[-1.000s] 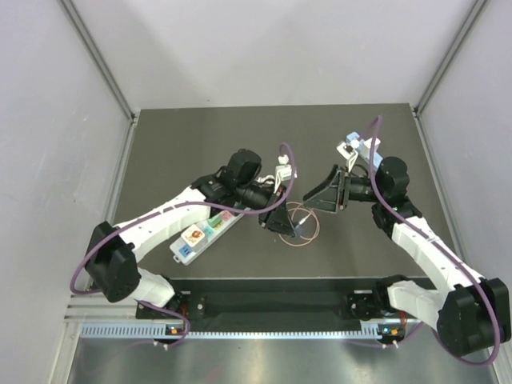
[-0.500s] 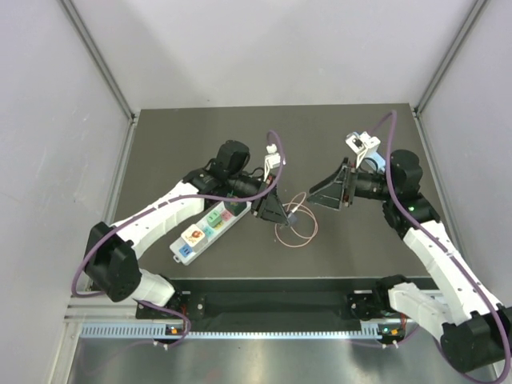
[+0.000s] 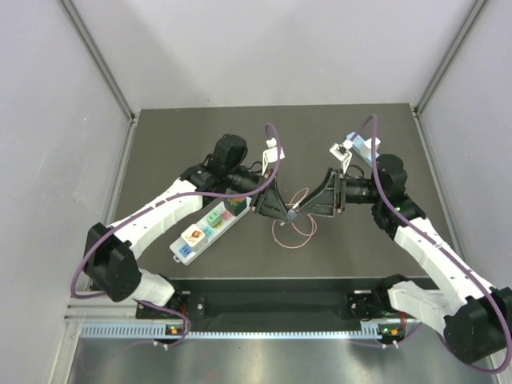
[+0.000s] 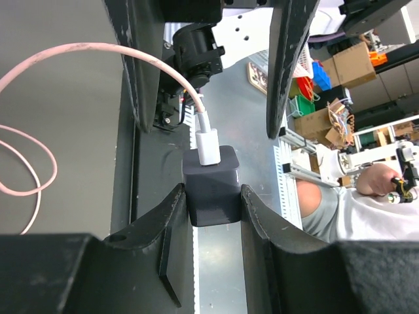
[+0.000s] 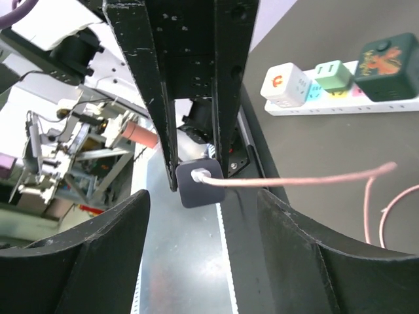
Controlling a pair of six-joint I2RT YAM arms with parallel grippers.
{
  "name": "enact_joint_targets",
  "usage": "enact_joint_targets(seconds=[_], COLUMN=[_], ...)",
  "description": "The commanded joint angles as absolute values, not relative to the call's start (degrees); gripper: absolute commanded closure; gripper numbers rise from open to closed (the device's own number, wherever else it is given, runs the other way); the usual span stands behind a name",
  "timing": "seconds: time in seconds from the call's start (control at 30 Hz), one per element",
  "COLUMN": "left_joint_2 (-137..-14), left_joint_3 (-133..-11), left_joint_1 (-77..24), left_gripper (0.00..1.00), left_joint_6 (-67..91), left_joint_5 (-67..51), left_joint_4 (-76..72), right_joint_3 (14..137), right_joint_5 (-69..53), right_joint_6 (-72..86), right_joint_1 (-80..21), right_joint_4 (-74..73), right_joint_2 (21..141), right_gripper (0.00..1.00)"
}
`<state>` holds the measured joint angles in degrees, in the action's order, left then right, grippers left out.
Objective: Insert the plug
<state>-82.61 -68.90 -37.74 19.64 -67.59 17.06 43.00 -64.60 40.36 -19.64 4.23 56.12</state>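
My left gripper (image 3: 285, 212) is shut on a dark cube plug (image 3: 294, 214) and holds it above the table's middle. In the left wrist view the plug (image 4: 211, 186) sits squeezed between my fingertips, with a white connector (image 4: 208, 142) and a pink cable (image 4: 98, 49) running from its face. My right gripper (image 3: 317, 203) is open and faces the plug from the right, its jaws on either side of the plug's tip. In the right wrist view the plug (image 5: 196, 183) lies just ahead of my wide-open gripper (image 5: 203, 226). The white power strip (image 3: 206, 226) lies at the left.
The strip carries several coloured cube adapters (image 5: 330, 75). The pink cable (image 3: 294, 232) lies in loops on the dark table under the grippers. The table's near edge and a metal rail (image 3: 272, 330) run along the front.
The left gripper has raised the plug a little higher above the table. The right gripper has swung in until it faces the plug closely.
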Motion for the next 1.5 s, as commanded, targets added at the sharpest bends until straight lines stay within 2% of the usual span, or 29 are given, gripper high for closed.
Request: enact_joint_targets(seconds=[0.0, 0.2, 0.3, 0.37, 0.7, 0.8, 0.83, 0.9, 0.93, 0.97, 1.03, 1.07, 1.1, 1.23, 1.47], left_joint_2=[-80.86, -80.95, -81.12, -81.3, -82.44, -82.7, -82.71, -82.97, -83.23, -83.23, -83.41, -83.41, -83.23, -82.71, -81.21], left_joint_3=[-71.02, -71.02, -71.19, -71.28, -71.81, -71.81, -71.81, -71.81, -71.89, -71.89, -71.72, -71.72, -71.72, -71.81, -71.72], left_joint_1=[-37.71, -37.71, -37.71, -37.71, -37.71, -37.71, -37.71, -37.71, -37.62, -37.53, -37.27, -37.27, -37.35, -37.27, -37.18], left_gripper=[1.0, 1.0, 1.0, 1.0, 1.0, 1.0, 1.0, 1.0, 0.99, 0.88, 0.74, 0.56, 0.51, 0.37, 0.31], left_joint_6=[20.21, 20.65, 20.92, 21.27, 22.41, 22.59, 22.67, 22.85, 22.85, 22.76, 22.59, 22.41, 21.72, 19.87, 16.18], left_joint_5=[-71.01, -72.07, -72.51, -72.95, -73.92, -74.27, -74.44, -74.18, -73.83, -73.22, -72.86, -72.51, -72.25, -71.81, -68.65], left_joint_4=[12.92, 11.78, 11.16, 10.72, 9.05, 9.05, 8.88, 9.05, 9.4, 9.84, 10.11, 10.19, 10.98, 12.21, 16.78], right_joint_3=[42.72, 41.92, 42.01, 42.1, 42.19, 42.19, 42.19, 42.28, 42.28, 42.01, 41.66, 41.14, 41.05, 41.31, 41.57], right_joint_5=[-65.65, -65.3, -64.86, -64.95, -65.3, -65.3, -65.39, -65.65, -65.83, -66.0, -66.7, -66.97, -67.06, -66.18, -64.69], right_joint_6=[44.02, 46.67, 46.58, 46.49, 46.49, 46.32, 46.32, 46.67, 47.1, 48.41, 50.44, 52.71, 53.52, 53.17, 54.05], right_joint_1=[-21.97, -24.43, -25.22, -25.66, -26.19, -26.19, -26.19, -26.19, -26.19, -26.19, -26.19, -26.19, -26.28, -25.49, -22.5], right_joint_4=[12.82, 17.14, 17.23, 17.4, 17.31, 17.49, 17.58, 18.01, 18.63, 20.29, 23.28, 26.34, 26.98, 25.75, 25.4], right_joint_2=[56.95, 58.97, 59.41, 59.59, 60.29, 60.55, 60.64, 60.82, 60.82, 60.73, 60.73, 60.56, 60.47, 60.38, 60.91], right_gripper=[0.35, 0.38, 0.42, 0.5, 0.62, 0.72, 0.81, 0.91, 1.0, 1.0, 1.0, 1.0, 1.0, 1.0, 1.0])
